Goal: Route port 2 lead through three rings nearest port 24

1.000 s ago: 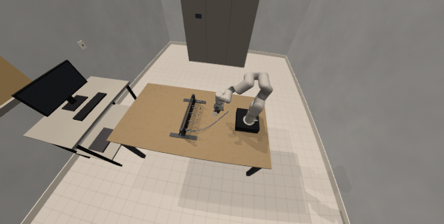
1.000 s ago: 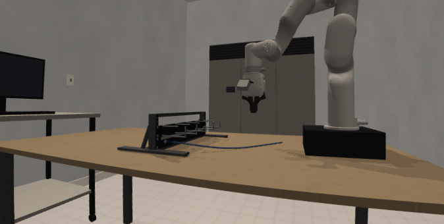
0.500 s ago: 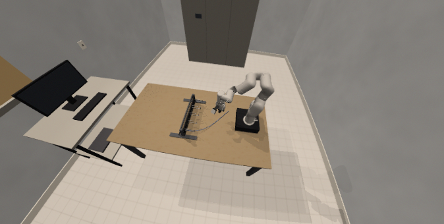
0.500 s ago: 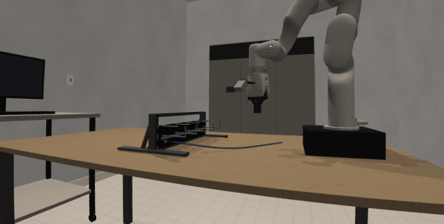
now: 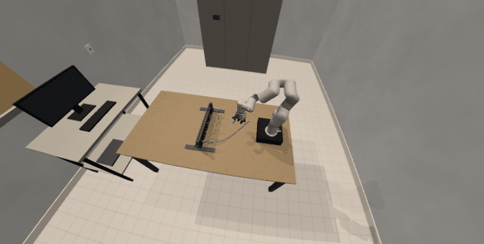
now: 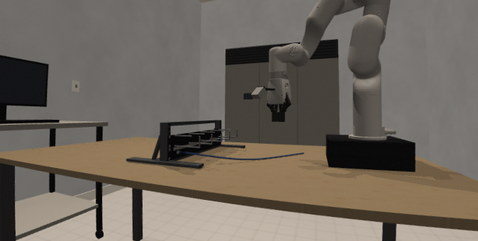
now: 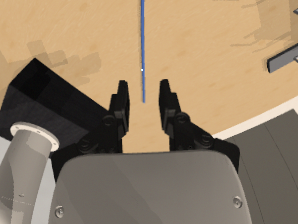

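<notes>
From where I stand, the black metal rack (image 6: 165, 126) with its patch panel sits left of centre on the tan wooden worktop (image 6: 248, 184), its grey wire rings (image 6: 227, 134) jutting toward the arm. The thin blue lead (image 6: 245, 157) runs from the rack's near end and lies flat on the worktop, outside every ring. Further right, the black claw (image 6: 279, 113) hangs well above the lead's free end, fingers partly apart, gripping nothing. I judge all the rings are yet to be threaded; the grasp comes first.
</notes>
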`<state>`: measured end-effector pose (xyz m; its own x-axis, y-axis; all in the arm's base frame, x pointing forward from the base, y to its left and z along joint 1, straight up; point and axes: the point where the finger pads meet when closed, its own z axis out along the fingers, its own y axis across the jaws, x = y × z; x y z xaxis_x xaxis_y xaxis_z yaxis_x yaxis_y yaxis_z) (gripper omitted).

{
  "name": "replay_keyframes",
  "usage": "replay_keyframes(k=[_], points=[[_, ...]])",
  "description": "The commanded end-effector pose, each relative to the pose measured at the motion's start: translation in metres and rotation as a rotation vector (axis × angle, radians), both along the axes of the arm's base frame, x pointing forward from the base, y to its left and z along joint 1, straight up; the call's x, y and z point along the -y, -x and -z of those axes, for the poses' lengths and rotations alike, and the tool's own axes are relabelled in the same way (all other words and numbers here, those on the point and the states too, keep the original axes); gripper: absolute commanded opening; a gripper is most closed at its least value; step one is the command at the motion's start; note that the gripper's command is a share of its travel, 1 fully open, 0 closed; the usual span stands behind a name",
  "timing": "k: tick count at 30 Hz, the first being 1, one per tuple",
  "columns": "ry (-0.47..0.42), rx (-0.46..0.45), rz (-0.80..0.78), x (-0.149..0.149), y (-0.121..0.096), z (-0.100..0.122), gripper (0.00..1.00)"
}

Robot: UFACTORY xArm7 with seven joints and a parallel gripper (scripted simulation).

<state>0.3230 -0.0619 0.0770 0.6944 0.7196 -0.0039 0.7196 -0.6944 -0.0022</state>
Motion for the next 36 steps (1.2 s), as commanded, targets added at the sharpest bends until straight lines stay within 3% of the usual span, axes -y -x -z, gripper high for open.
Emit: replay_keyframes(k=[1,27,36], points=[[0.001,0.003,0.001,0.0,-0.001,-0.001,0.33],[0.001,0.003,0.001,0.0,-0.001,0.0,0.33],[0.001,0.003,0.001,0.0,-0.001,0.011,0.33]])
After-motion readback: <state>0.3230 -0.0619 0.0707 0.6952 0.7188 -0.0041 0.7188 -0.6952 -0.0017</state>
